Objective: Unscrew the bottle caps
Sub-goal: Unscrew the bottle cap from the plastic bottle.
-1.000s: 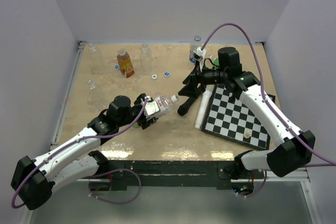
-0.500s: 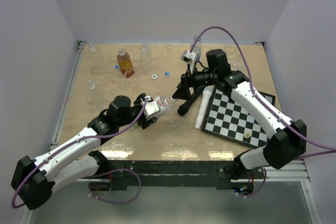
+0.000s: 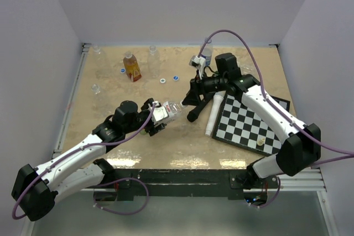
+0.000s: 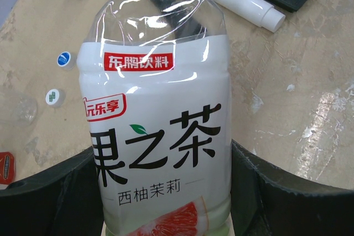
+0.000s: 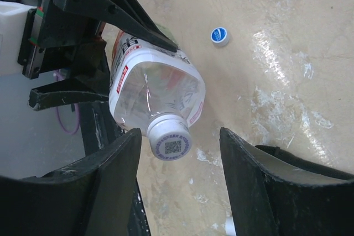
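**Right arm comes down to bracket the held bottle's cap**

Moving mostly down from a little above, the right gripper (image 5: 180, 139) now sits at the mouth of the tea bottle (image 3: 168, 110). The left arm and that bottle have not shifted. The bottle lies tilted in mid-table, its neck pointing right and a little far, above the tabletop (image 3: 110, 103). The left gripper (image 4: 166, 192) is clamped on its white-labelled body, a pad pressed to each side of the label.

In the right wrist view the white cap (image 5: 170, 141), with a printed code on top, lies between that gripper's fingers (image 5: 105, 175). They are parted with daylight on both sides, less on one side than the other, and hold nothing.

To do this step well, I would first centre the cap so both pads land together. The pads should close on its side wall rather than on the neck ring below. The wrist's turning axis should run along the bottle's axis, or the twist will lever the cap sideways. The left grip must resist the turn, and the clear shoulder looks thin and may buckle or slip. A black microphone (image 3: 198, 109) and a white tube (image 3: 213, 115) lie just right of the work, but well below the wrist, so it has room to swing there.
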Controlling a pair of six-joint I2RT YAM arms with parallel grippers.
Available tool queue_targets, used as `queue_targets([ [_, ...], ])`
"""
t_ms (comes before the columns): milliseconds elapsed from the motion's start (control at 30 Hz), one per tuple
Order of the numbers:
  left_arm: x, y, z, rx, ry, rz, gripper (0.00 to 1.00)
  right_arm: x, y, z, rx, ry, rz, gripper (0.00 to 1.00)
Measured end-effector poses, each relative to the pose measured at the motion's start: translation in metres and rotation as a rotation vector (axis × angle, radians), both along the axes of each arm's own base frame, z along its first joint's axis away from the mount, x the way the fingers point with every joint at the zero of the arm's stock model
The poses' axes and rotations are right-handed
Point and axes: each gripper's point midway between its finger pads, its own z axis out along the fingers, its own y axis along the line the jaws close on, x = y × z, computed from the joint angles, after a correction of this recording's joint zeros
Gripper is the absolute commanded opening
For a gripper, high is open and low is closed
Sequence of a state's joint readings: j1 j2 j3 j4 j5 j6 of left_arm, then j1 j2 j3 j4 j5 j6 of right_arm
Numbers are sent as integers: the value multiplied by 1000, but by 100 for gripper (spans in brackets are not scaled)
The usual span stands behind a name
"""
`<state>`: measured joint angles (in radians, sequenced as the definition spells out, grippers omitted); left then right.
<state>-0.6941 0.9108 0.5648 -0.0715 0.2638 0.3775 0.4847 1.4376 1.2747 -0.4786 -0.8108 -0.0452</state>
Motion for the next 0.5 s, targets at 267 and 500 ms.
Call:
queue_targets([
  [267, 0, 1, -2, 7, 5, 5, 0, -5, 3, -18, -25, 67, 33, 38],
  [500, -1, 2, -3, 12, 10, 5, 0, -13, 5, -17, -13, 65, 79, 8],
])
